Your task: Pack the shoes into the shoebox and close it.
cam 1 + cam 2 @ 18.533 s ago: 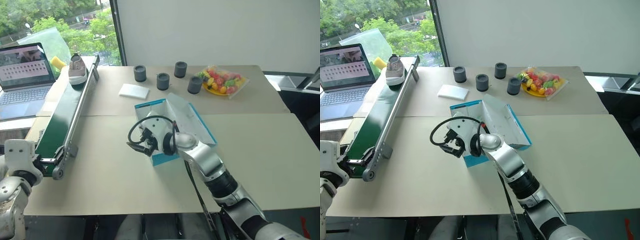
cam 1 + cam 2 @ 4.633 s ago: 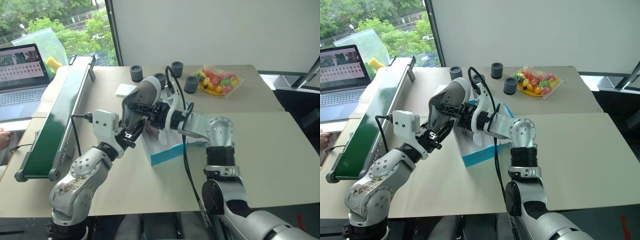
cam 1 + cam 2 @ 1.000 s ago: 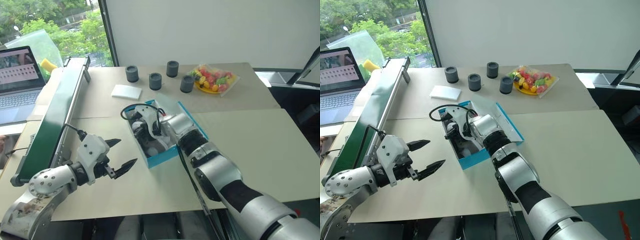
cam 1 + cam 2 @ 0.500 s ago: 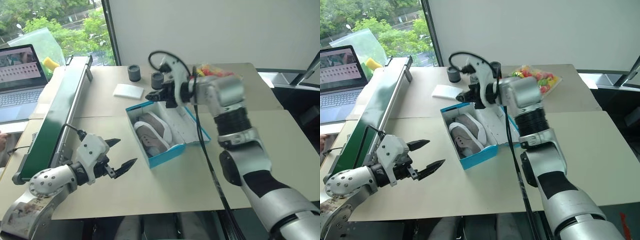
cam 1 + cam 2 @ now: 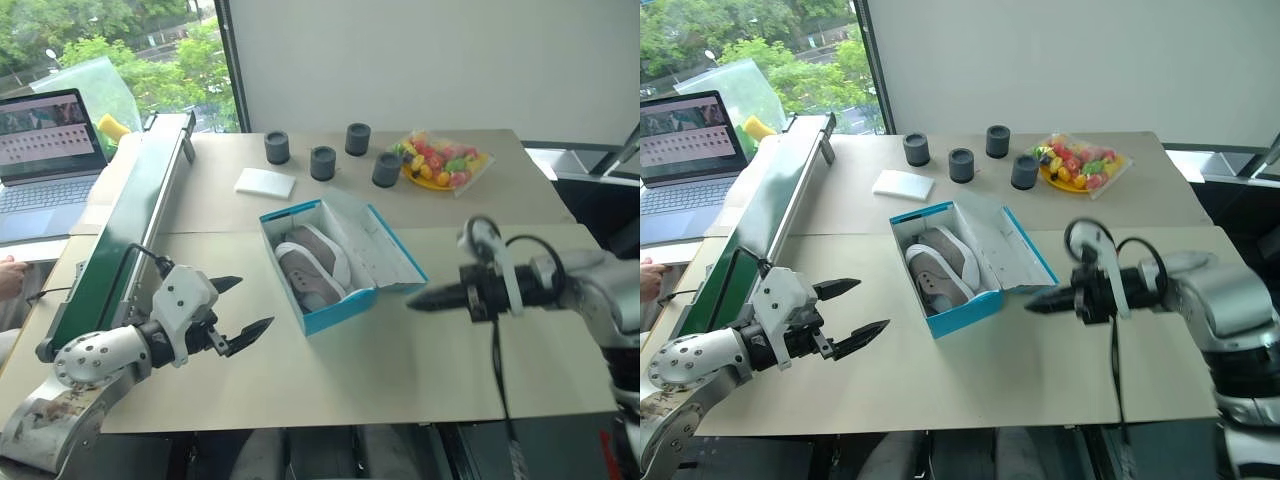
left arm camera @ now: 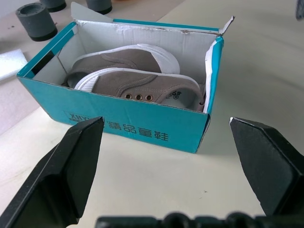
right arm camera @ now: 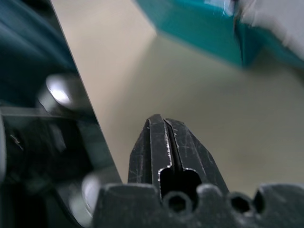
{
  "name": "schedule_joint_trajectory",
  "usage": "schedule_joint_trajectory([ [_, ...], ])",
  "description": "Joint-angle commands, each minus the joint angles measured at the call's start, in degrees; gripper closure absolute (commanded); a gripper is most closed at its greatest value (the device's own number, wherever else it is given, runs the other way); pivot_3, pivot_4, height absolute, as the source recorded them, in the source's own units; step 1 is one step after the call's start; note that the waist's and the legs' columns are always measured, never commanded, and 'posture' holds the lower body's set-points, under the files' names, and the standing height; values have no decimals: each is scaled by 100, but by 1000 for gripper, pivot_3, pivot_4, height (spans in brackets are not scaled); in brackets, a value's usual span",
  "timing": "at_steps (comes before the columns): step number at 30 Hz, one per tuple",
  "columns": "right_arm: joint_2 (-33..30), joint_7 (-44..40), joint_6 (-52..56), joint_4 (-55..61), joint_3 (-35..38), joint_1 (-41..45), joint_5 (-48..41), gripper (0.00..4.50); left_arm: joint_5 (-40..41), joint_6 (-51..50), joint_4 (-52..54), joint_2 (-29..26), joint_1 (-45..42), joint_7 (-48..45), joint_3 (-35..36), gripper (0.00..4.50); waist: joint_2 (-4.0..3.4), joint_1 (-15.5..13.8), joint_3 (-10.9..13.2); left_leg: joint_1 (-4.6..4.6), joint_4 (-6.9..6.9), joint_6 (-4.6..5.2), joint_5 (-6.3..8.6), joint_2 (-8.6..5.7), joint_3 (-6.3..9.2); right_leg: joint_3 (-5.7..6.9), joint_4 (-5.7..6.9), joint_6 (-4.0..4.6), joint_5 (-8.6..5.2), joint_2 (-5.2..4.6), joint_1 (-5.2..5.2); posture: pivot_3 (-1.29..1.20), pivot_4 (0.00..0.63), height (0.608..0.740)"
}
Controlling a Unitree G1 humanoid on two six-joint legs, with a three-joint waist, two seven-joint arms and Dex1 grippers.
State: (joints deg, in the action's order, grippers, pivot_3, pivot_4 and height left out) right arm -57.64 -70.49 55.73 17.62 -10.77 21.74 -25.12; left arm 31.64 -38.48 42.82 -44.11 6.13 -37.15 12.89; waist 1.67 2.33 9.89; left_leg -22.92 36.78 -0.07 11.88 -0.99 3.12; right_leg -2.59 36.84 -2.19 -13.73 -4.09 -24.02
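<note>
A bright blue shoebox point(image 5: 340, 265) sits near the middle of the tabletop point(image 5: 300, 375), open, with its lid point(image 5: 385, 245) folded back on the robot's right side. Its long axis runs from the near edge toward the far edge, angled slightly left at the far end. Both grey-taupe shoes point(image 5: 312, 265) lie side by side inside, lengthwise along the box.

The left tool point(image 5: 240, 308) hovers over the near left part of the tabletop, well apart from the box, fingers spread wide and aimed at its long side. The right tool point(image 5: 425, 298) hovers just beside the box's near right corner, fingers pressed together, pointing left.

Bare tabletop surrounds the box in front and to the right. A green conveyor point(image 5: 125, 225) runs along the left edge. Four dark cylinders point(image 5: 322, 162), a white pad point(image 5: 266, 182) and a plate of colourful sweets point(image 5: 440, 162) stand near the far edge.
</note>
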Motion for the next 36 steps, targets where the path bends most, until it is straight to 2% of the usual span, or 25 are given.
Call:
schedule_joint_trajectory([
  [1,572,1133,-153,-40,-458,19,714,4447,14,111,5,-96,-125,-85,126,0,2,26,0,3,4,0,0,2,-2,-5,1,-1,0,2,2,0,150,740],
  [4,1526,2472,180,-478,-469,-36,1197,4447,43,82,-17,-136,-184,-115,153,0,3,14,0,4,11,-3,-2,3,-9,-21,7,0,3,8,-1,0,150,740],
  [6,2411,3510,427,-730,-20,-218,1360,4447,51,61,-33,-170,-217,-135,173,0,10,-10,-4,3,12,-4,-2,2,-5,-22,9,20,15,9,-1,0,150,740],
  [9,2904,4219,574,-758,193,-359,1630,4447,71,54,-54,-202,-228,-177,203,0,19,-32,-10,-10,11,-4,-2,0,2,-23,19,33,27,0,-14,0,150,740],
  [11,3473,4704,839,-753,689,-366,1509,4447,76,46,-66,-215,-242,-196,199,0,32,-33,-19,-4,12,-4,-2,-2,3,-23,14,29,30,-5,-3,0,150,740],
  [16,5517,6162,1453,-933,2858,71,1016,4447,79,12,-114,-243,-351,-241,165,0,33,-5,-20,9,13,-4,-2,2,0,-27,17,29,32,-1,1,0,150,740],
  [22,6962,7127,1557,-1252,4879,809,119,4447,79,-12,-165,-269,-467,-307,163,0,25,-13,-17,2,6,-4,-2,2,1,-28,19,33,34,5,-10,0,150,740],
  [24,7109,7385,1396,-1474,5241,989,-257,4447,87,-22,-184,-293,-511,-329,175,0,24,-43,-16,-2,4,-3,-2,-4,5,-24,17,28,31,-4,-9,0,150,740],
  [27,7076,7590,1115,-1742,5306,1045,-623,4447,106,-32,-199,-337,-556,-346,198,0,24,7,-16,-3,1,-2,-1,-5,0,-23,14,26,30,-11,-9,0,150,740],
  [36,7078,7506,-359,-2512,4900,1151,-1529,4447,115,-91,-166,-401,-623,-360,241,0,22,76,-17,8,1,-1,-1,-2,-8,-28,15,30,32,7,-3,0,150,740],
])
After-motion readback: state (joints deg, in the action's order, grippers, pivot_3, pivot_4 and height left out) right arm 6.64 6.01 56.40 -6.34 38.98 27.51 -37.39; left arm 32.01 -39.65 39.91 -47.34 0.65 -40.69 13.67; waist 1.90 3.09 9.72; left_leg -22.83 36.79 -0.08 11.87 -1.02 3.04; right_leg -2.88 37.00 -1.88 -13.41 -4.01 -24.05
